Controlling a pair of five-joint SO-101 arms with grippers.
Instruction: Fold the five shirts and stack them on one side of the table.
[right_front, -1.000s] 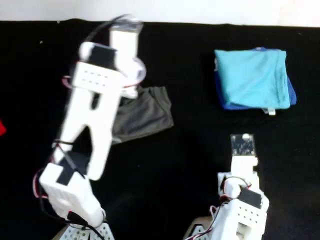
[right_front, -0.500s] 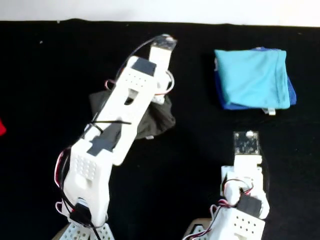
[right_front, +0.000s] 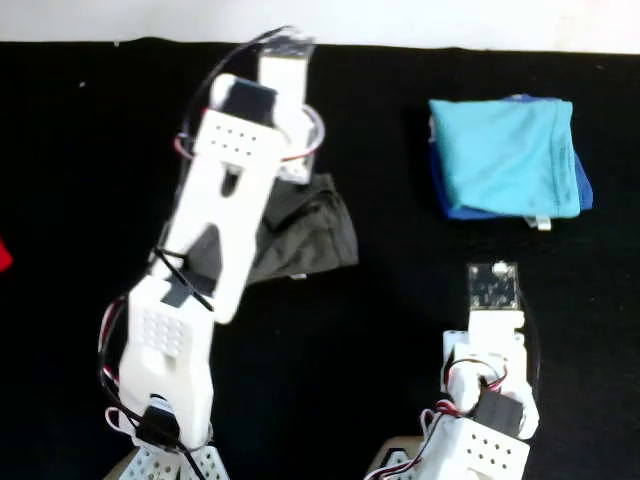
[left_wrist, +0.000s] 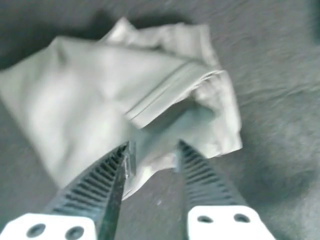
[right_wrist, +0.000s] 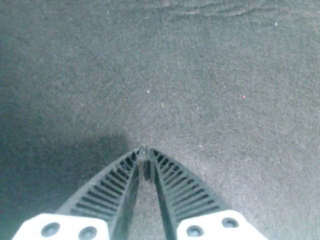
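Two done by the look of it: light blue shirt (right_front: 505, 155) stacked on dark blue shirt (right_front: 584, 188), far right of the bench (right_front: 400, 300). Grey shirt (left_wrist: 125, 85) lies bunched mid-bench, unfinished. Your left end effector (left_wrist: 152, 146) is released over its edge; right end effector (right_wrist: 145, 152) is clenched, empty.

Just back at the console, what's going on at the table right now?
The left gripper hangs open right over an edge of the loosely folded gray shirt, not closed on it. The right gripper is shut over the bare black table, close to its own base. At the table's far right, a folded light blue shirt lies on top of a darker blue shirt. So two shirts are stacked and the gray one is not yet there.
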